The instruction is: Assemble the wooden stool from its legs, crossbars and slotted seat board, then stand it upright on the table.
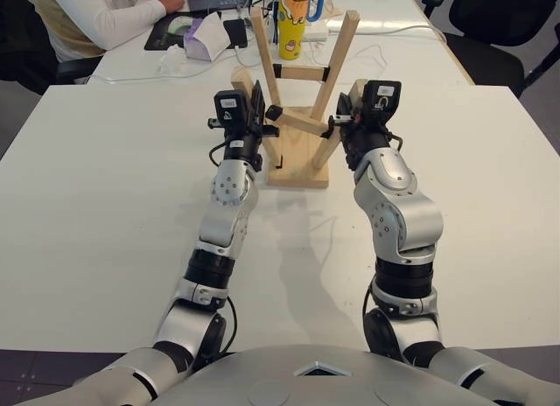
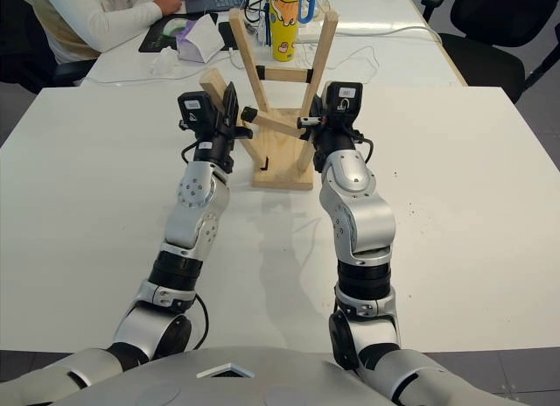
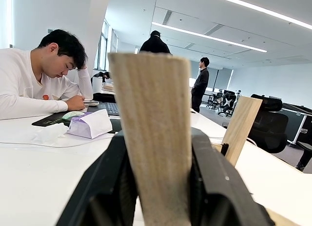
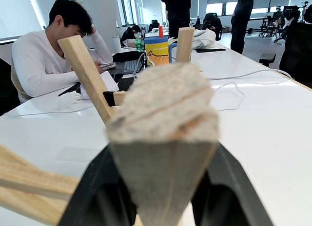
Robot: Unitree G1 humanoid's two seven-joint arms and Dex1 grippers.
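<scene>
The wooden stool lies upside down at the table's middle, its slotted seat board (image 1: 297,174) flat on the surface and its legs pointing up. Two far legs (image 1: 262,47) rise tilted, joined by a crossbar (image 1: 300,73). A second crossbar (image 1: 302,123) is joined to the near right leg, its left end still free. My left gripper (image 1: 249,104) is shut on the near left leg (image 3: 151,138), black fingers (image 3: 107,187) on both sides of it. Across the stool, my right gripper (image 1: 354,104) is shut on the near right leg (image 4: 163,119).
Behind the stool, on the adjoining table, stand a yellow bottle (image 1: 294,21) and a tissue pack (image 1: 207,37), with cables (image 1: 376,52) lying nearby. A person in white sits there at a laptop. The white table (image 1: 105,187) stretches wide on both sides of the stool.
</scene>
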